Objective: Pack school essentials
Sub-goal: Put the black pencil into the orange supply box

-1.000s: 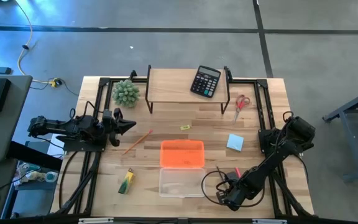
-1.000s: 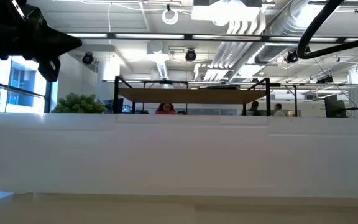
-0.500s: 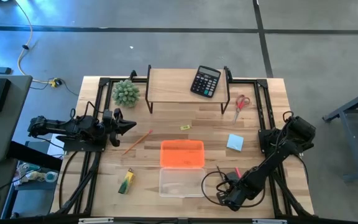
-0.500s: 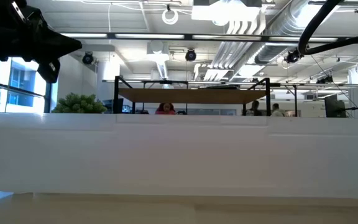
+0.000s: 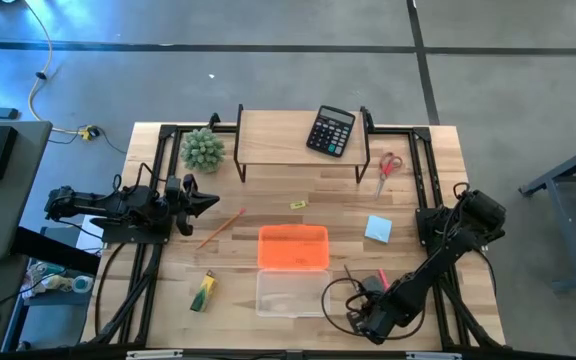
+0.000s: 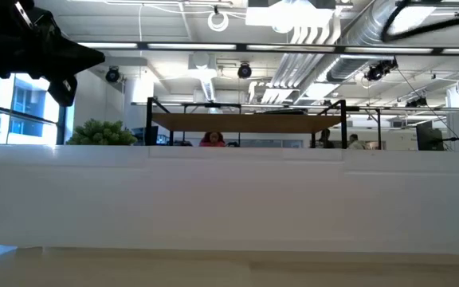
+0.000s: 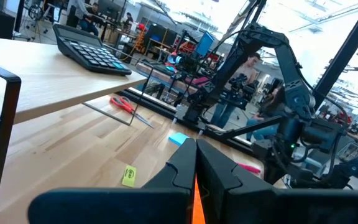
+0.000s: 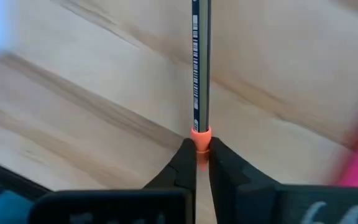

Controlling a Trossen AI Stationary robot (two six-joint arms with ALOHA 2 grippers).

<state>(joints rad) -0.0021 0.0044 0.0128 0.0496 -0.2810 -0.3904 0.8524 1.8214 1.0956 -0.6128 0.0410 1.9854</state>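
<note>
My right gripper (image 5: 358, 292) is low over the table's near right part, shut on a dark thin pencil (image 8: 199, 68), which also shows in the high view (image 5: 348, 272). A pink pen (image 5: 381, 278) lies beside it. My left gripper (image 5: 211, 200) is shut and empty, raised at the table's left. An open orange case (image 5: 293, 247) with its clear lid (image 5: 290, 293) lies in the middle. A wooden pencil (image 5: 220, 228), a green-yellow marker (image 5: 203, 291), a tiny yellow piece (image 5: 297, 205), a light-blue note pad (image 5: 378, 229) and red-handled scissors (image 5: 389, 168) lie flat on the table. My right gripper pinches the pencil at its orange eraser end (image 8: 200, 135) between its two fingertips. The pencil runs straight on from the fingers, toward the table's far side. Whether its far end rests on the table, I cannot tell.
A wooden riser shelf (image 5: 278, 140) at the back carries a black calculator (image 5: 330, 131). A spiky green ball plant (image 5: 202, 148) stands at the back left. Black frame rails (image 5: 423, 170) run along both sides. A white panel (image 6: 229, 199) fills most of the lower half of the low view.
My right arm has shifted slightly, and its gripper has closed on the pencil.
</note>
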